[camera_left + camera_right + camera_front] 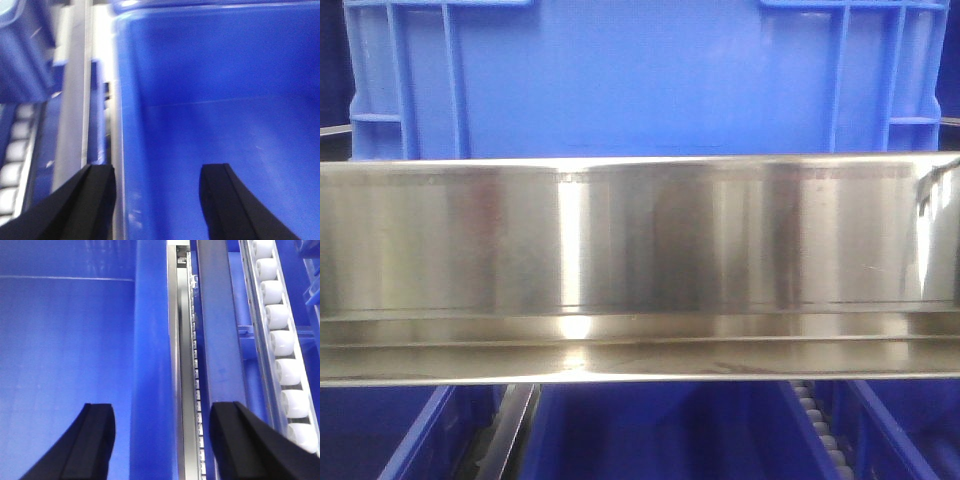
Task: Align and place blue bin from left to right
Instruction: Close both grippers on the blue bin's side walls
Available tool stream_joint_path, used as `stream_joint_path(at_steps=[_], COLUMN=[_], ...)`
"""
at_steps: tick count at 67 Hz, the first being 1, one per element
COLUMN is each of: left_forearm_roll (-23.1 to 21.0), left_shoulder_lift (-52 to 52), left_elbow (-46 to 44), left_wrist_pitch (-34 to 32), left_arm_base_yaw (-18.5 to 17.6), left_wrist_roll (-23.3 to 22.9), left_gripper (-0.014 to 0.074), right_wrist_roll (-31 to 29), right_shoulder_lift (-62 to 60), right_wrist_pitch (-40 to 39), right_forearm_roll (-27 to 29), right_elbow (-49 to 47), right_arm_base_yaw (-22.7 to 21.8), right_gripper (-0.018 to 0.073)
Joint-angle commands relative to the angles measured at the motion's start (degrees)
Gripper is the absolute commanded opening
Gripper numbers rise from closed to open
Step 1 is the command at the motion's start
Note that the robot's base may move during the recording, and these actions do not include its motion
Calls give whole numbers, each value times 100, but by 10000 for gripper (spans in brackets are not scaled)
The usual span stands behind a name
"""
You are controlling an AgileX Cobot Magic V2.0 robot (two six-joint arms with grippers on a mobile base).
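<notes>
The blue bin [640, 75] is a large bright-blue crate with ribs near its corners. It fills the top of the front view, behind a steel rail. Neither gripper shows in that view. In the left wrist view my left gripper [157, 197] is open and straddles the left wall [122, 125] of a blue bin, one finger outside and one inside. In the right wrist view my right gripper [162, 437] is open and straddles a bin's right wall [150, 355] the same way. Neither gripper holds anything. I cannot tell whether these walls belong to the crate above.
A wide stainless steel rail [640, 260] crosses the front view. Below it sit darker blue bins [660, 430] with a white roller track [820, 430] between them. Rollers [280, 340] run just right of the right gripper. A steel strip [72, 100] and rollers [15, 145] lie left of the left gripper.
</notes>
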Motion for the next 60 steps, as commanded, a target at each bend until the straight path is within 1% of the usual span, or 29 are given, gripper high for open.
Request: stream_joint_path(at_steps=[1,15,22,34,60], left_forearm_roll=[155,155,70,73,73], left_shoulder_lift=[88,216,291,372,418], left_elbow=[-41,-41,-41,-41,-41], left_wrist_pitch=[93,257,364,550,584], left_arm_base_yaw=[8,8,8,8,8], left_wrist_roll=[-213,-213,-213,-213,-213], left_gripper=[296,293,277,254,254], right_wrist_roll=[4,4,4,4,4], right_shoulder_lift=[-16,-16,-16,-16,-16], right_wrist_pitch=[-43,-43,-43,-43,-43], right_forearm_roll=[-22,-22,-22,-22,-22], right_elbow=[-41,-41,-41,-41,-41], right_arm_base_yaw=[14,14,14,14,14], right_gripper=[307,307,307,307,307])
